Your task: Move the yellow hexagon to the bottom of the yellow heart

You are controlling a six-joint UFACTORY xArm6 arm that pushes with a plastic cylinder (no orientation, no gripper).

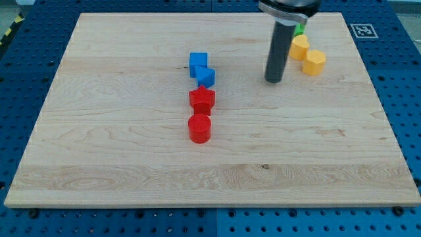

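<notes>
Wooden board [99, 158] lay flat on a blue pegboard table [20, 99], and you had no container on it, only loose blocks. Your arm ended in a plain dark rod with nothing to open or close and nothing held. My tip [273, 80] stood on the wood just left of the two yellow blocks, near but apart from them. The hexagon [315, 62] sat at the view's upper right, touching the heart [300, 47] on its lower right side (the shapes were small and hard to confirm). A green block [300, 29] was mostly hidden behind the rod. Mid-board ran a column: blue cube [198, 63], second blue block [206, 76], red star [201, 100], red cylinder [199, 128].
</notes>
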